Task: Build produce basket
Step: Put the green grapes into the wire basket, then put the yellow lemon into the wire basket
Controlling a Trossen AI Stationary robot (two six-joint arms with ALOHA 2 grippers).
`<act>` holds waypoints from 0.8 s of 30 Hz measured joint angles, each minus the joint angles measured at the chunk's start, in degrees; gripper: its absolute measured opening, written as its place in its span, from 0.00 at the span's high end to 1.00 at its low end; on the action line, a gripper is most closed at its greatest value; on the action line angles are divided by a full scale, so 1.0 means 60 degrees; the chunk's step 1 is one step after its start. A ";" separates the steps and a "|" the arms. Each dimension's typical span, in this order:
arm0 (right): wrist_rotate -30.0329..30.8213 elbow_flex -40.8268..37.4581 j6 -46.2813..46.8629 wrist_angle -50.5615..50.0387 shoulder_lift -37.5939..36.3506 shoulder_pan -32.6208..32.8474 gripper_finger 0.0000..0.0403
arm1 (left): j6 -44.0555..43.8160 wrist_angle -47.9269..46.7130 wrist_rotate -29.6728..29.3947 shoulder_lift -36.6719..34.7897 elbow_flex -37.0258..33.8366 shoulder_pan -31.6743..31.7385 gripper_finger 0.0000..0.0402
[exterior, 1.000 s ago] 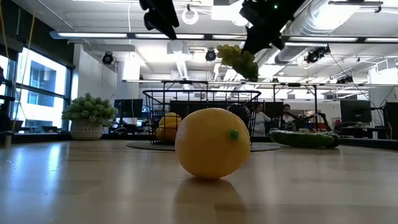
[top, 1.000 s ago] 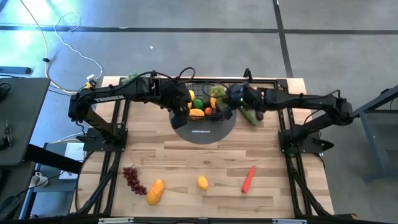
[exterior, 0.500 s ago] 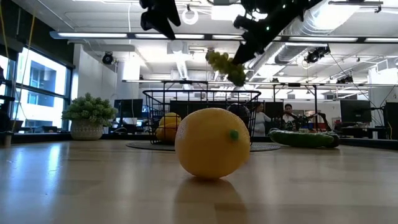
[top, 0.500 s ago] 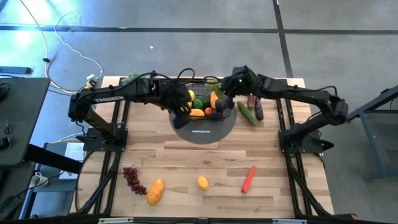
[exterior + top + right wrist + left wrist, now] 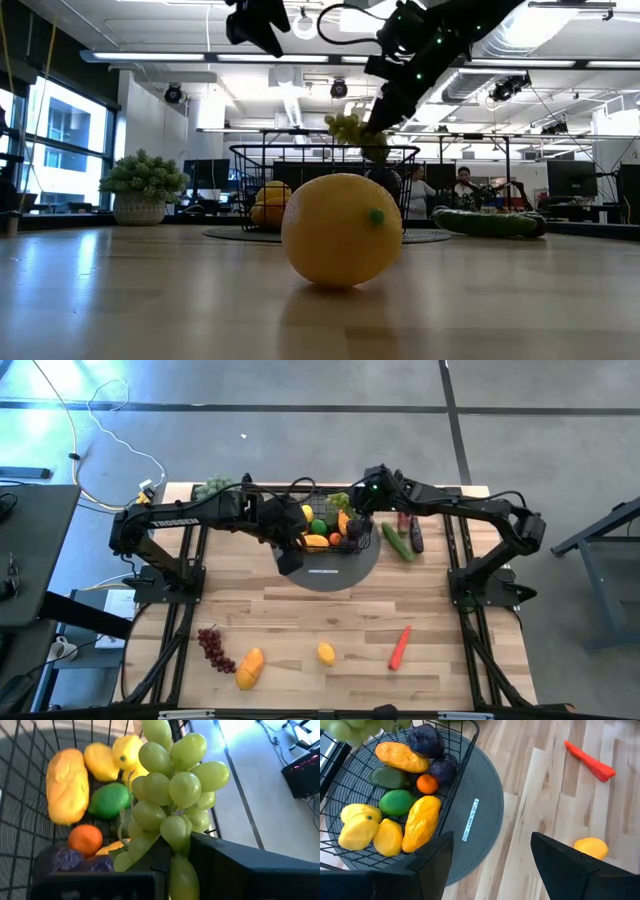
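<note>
The black wire basket (image 5: 322, 492) stands on a grey round disc (image 5: 330, 572) at the table's far middle. It holds lemons, a lime, a mango, an orange and dark plums (image 5: 395, 802). My right gripper (image 5: 362, 498) is over the basket's far right corner, shut on a bunch of green grapes (image 5: 175, 795), seen in the low view as green grapes (image 5: 347, 127) just above the basket rim (image 5: 300, 150). My left gripper (image 5: 492, 855) hovers open over the basket's near left side, with nothing between its fingers. My right gripper pinches one end of the grape bunch (image 5: 173, 840) between its two fingers. The fingers slant down from the table's right side. The rest of the bunch sticks out beyond the fingertips, lifted clear over the basket's inside.
A cucumber (image 5: 397, 543) and an eggplant (image 5: 413, 532) lie right of the basket. Near the front edge lie purple grapes (image 5: 212, 647), a mango (image 5: 250, 668), a lemon (image 5: 326, 653) and a carrot (image 5: 400, 647). A pale green bushy cluster (image 5: 212, 487) stands at the far left.
My right gripper has carried the green grapes toward the table's left and far edge, from above the basket's right part to over its far right corner. It has sunk toward the rim and rolled about its own axis. The grapes stay held.
</note>
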 joint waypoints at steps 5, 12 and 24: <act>0.0093 0.0000 -0.0101 -0.0044 0.0216 0.0000 0.85 | -0.0112 0.0000 0.0007 0.0000 0.0000 -0.0128 0.33; 0.0322 0.0000 -0.0107 -0.0167 0.0226 -0.0004 0.72 | -0.0648 -0.0001 0.0033 0.0000 0.0000 -0.0377 0.26; 0.1155 0.0497 -0.0016 -0.1276 0.0200 0.0007 0.44 | -0.1565 -0.0004 -0.0466 0.0000 0.0000 -0.0827 0.12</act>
